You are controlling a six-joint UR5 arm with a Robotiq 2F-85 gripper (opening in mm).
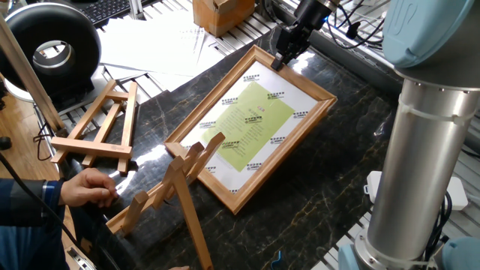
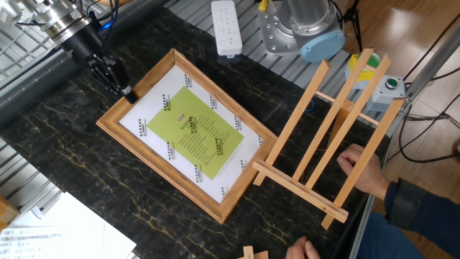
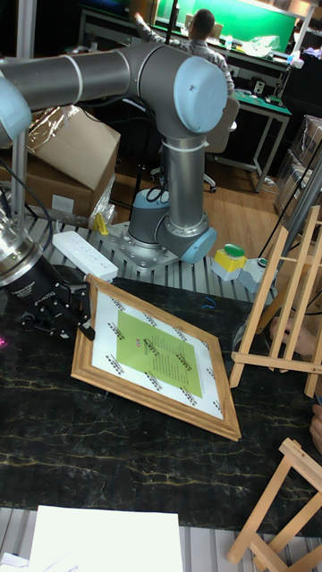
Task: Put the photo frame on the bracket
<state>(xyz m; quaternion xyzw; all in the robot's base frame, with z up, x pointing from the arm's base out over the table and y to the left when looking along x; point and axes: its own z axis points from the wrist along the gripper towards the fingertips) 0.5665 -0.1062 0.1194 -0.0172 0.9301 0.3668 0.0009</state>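
- The table (image 2: 86,173) has a dark marbled top.
- The photo frame (image 2: 185,134) is held tilted by the gripper near its middle.
- The bracket (image 2: 327,140) stands on its edge, beside the frame.
- A smaller wooden easel (image 1: 101,127) lies flat at another edge.
- White paper sheets (image 2: 54,230) lie at one corner.
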